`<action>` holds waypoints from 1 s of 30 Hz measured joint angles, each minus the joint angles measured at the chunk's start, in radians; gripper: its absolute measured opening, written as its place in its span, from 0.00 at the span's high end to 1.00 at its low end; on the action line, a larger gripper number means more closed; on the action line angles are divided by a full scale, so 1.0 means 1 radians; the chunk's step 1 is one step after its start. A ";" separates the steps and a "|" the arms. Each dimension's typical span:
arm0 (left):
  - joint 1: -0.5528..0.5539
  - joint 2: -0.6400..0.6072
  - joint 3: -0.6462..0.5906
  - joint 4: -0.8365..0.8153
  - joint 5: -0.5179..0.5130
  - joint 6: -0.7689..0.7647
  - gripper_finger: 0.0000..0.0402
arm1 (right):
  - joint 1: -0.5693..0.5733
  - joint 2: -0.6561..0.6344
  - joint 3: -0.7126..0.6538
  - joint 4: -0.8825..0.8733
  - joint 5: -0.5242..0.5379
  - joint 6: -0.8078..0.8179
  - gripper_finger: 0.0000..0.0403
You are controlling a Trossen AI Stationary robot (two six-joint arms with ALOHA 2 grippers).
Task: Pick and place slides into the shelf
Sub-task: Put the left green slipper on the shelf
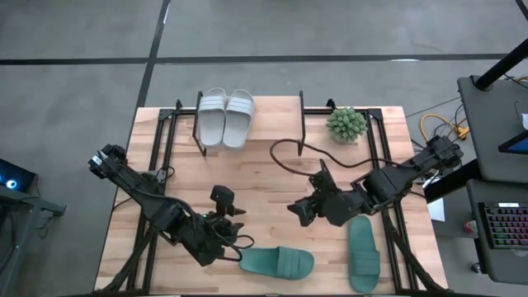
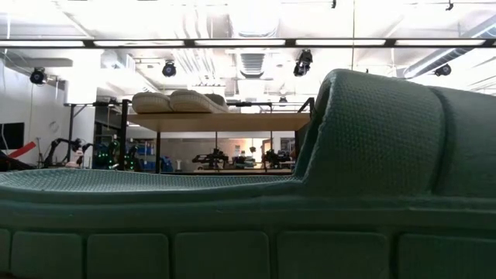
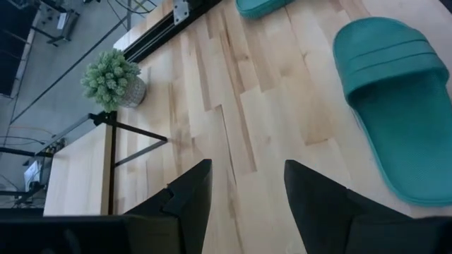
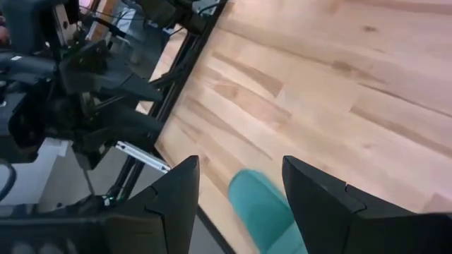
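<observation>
Two white slides lie on the shelf, and two green slides lie on the table. The left gripper and the right gripper both hang over the table with fingers apart, holding nothing.

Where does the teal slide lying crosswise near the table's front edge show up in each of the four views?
High view: the crosswise teal slide lies at bottom centre, beside the left gripper.
Low view: it fills the foreground, strap at right.
Left wrist view: at the right edge, beyond the open fingers.
Right wrist view: a teal slide shows between the fingers; which one, I cannot tell.
Shared landmark: the potted plant.
</observation>
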State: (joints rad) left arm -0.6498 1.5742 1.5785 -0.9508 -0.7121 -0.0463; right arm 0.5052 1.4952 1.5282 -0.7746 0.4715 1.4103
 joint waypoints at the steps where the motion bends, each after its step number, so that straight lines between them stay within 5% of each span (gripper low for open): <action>1: 0.000 0.000 -0.001 -0.001 -0.002 0.000 0.59 | 0.007 0.000 0.000 0.001 0.000 0.007 0.52; 12: 0.000 0.000 -0.002 0.000 -0.004 0.004 0.59 | 0.082 0.000 -0.113 0.020 0.000 0.183 0.52; 23: 0.000 0.000 -0.002 0.000 -0.004 0.002 0.59 | 0.127 0.001 -0.342 0.367 0.000 0.299 0.52; 30: 0.000 0.000 -0.002 0.000 -0.004 0.002 0.59 | 0.156 0.001 -0.421 0.415 0.000 0.385 0.52</action>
State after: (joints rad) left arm -0.6495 1.5742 1.5769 -0.9512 -0.7162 -0.0444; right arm 0.6615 1.4960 1.1072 -0.3594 0.4713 1.7952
